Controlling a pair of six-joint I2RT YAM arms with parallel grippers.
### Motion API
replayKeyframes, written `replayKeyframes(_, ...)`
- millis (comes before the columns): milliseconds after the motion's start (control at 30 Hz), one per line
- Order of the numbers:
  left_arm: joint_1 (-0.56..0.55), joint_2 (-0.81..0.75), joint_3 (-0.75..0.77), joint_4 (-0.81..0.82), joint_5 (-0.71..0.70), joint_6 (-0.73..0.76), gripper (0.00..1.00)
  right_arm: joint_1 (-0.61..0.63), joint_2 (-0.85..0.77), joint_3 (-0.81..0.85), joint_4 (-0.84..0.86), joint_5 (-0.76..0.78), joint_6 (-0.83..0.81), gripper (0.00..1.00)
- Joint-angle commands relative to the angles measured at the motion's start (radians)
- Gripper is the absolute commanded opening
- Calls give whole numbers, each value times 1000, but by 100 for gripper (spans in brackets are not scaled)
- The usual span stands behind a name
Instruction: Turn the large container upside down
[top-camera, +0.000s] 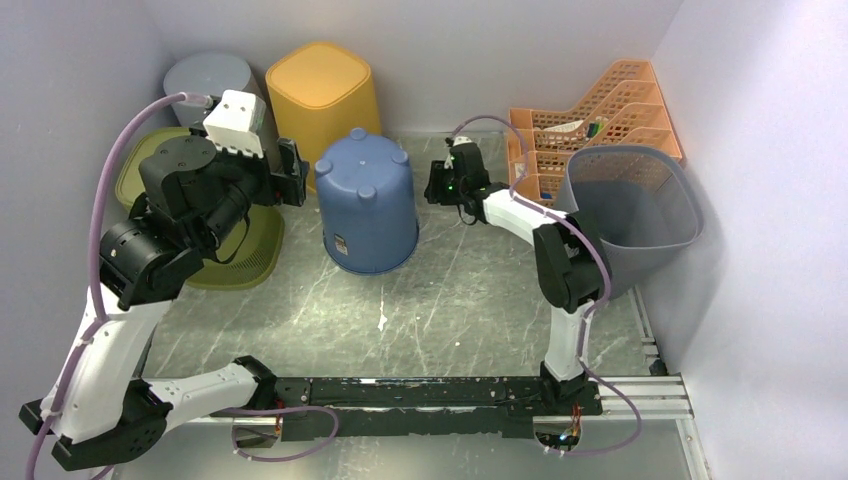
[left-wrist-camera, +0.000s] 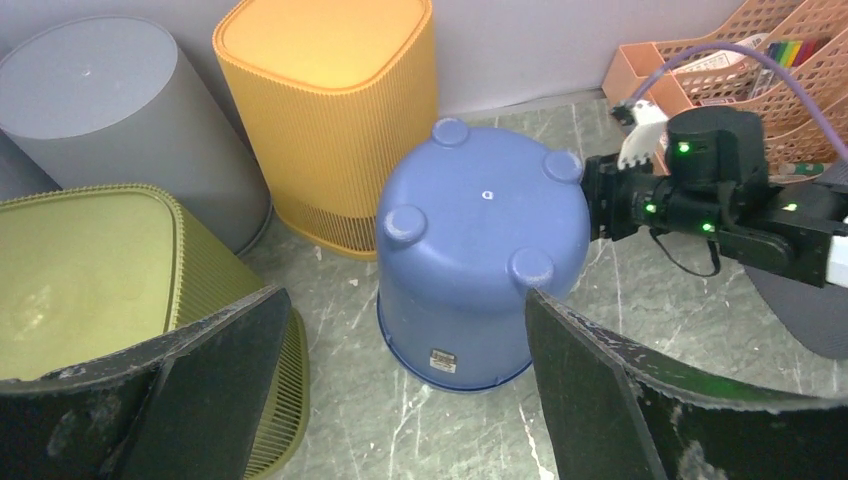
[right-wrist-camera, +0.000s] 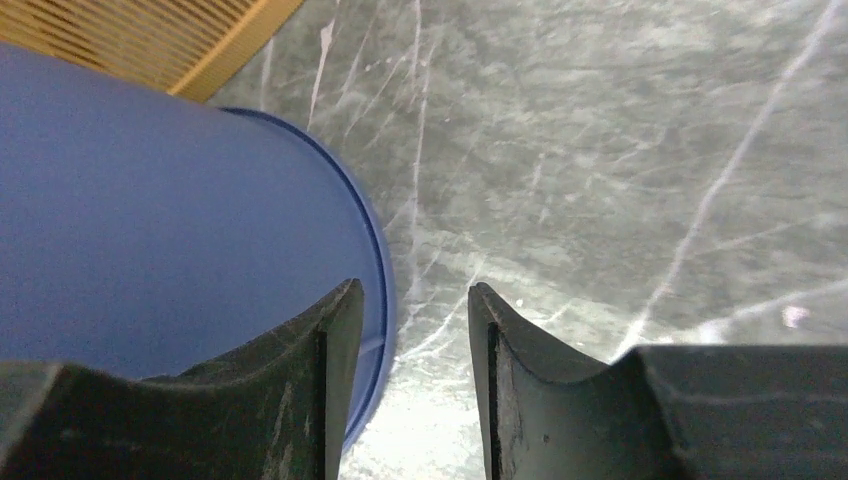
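Marbled grey tabletop (top-camera: 460, 300) carries the large blue container (top-camera: 366, 200) at mid-back, mouth-down, feet up, axis vertical, with the right gripper (top-camera: 437, 183) just beside its right wall, jaws parted on nothing, seemingly nearer than the wide-open left gripper (top-camera: 295, 172) opposite.

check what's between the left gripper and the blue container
Nothing but bare marble tabletop: the left wrist view shows the open left gripper facing the upturned blue container with only table between them.
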Motion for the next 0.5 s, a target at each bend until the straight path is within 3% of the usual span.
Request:
replayKeyframes(0, -7, -10, -10, 27, 10, -4, 99, 61, 71, 57, -29, 27, -29, 43)
replayKeyframes(467, -6, -25, -59, 39, 19, -8, 99, 298, 199, 182, 25, -2, 5, 43)
